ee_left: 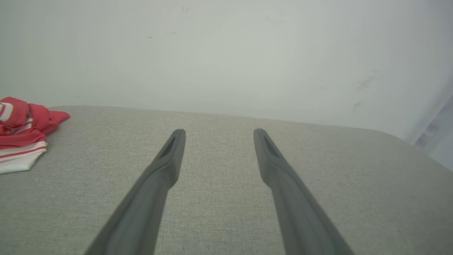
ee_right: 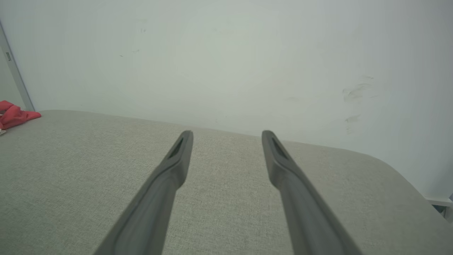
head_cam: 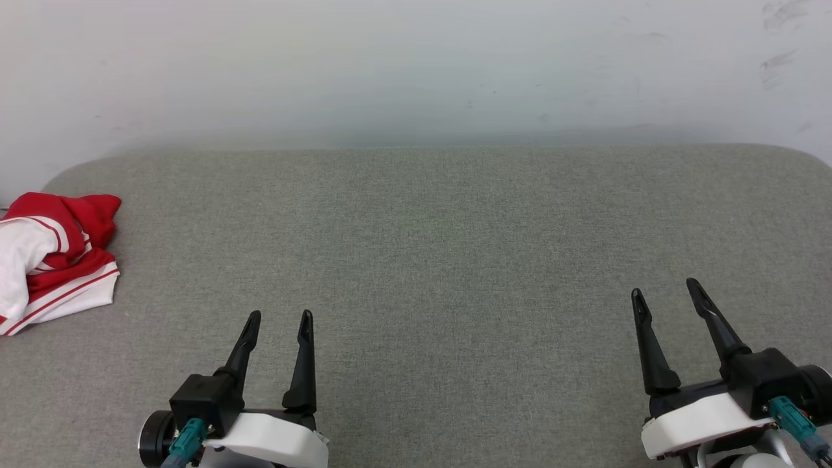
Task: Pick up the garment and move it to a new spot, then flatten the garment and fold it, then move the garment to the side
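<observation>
At the far left edge of the grey fabric surface [head_cam: 416,247] lies the garment [head_cam: 58,260], bunched into a loose heap. Its folds show red cloth, a white sleeve and red-and-white striped trim; the crumpling leaves no lettering readable. It rests near the back corner of the surface, close to the pale wall [head_cam: 416,65] behind it.

The left gripper [head_cam: 280,316] sits at the lower left of the head view, its two dark fingers spread apart with bare fabric between them and nothing in their grasp. It is well apart from the garment, which lies ahead of it and off to its left. From the left wrist view the heap [ee_left: 21,134] appears at the left edge, clear of both fingers [ee_left: 166,166].

The right gripper [head_cam: 664,288] sits at the lower right, its fingers likewise spread wide and holding nothing, far across the surface from the garment. In the right wrist view a red corner of the heap [ee_right: 14,115] shows at the far left.

Faint dark scuff marks [head_cam: 777,65] smudge the wall at the upper right.
</observation>
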